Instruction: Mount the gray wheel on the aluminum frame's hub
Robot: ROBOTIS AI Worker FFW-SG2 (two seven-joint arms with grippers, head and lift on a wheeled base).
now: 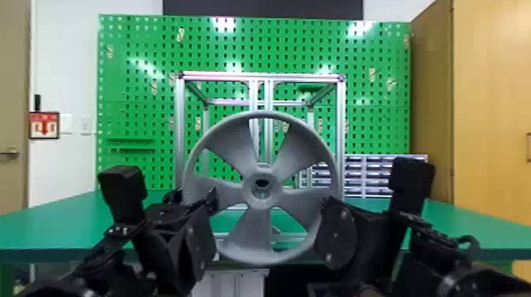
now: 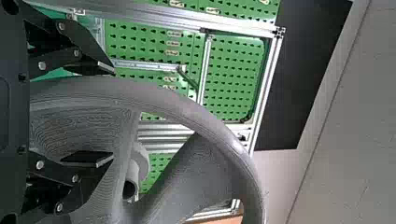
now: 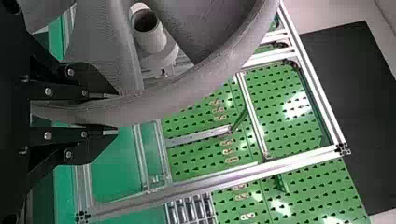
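Wheel (image 1: 275, 188) stood upright before the aluminum frame (image 1: 179, 130), its open face toward the robot, bore (image 1: 261, 183) near the line of the frame's paired middle posts. An arm flanked it on either side.

Right gripper (image 3: 116, 114): closed on the rim (image 3: 187, 100), one finger to each face. A sensible hold, I judged, since it left the centre free for the hub and steadied the wheel against tipping.

Left gripper (image 2: 111, 114): fingers spread wide, rim passing between them near one finger, the other over a blade; no clamp seen. Probably placed to guard that side, or to take a grip for the push.

Could not tell whether the bore sat on the hub; the wheel hid the contact. Step in hand looked like lining up or seating. Next wanted, by my reading: bore square to the hub, then an even push on both sides. Risk: with only one side gripped, the wheel could swing askew and bind.
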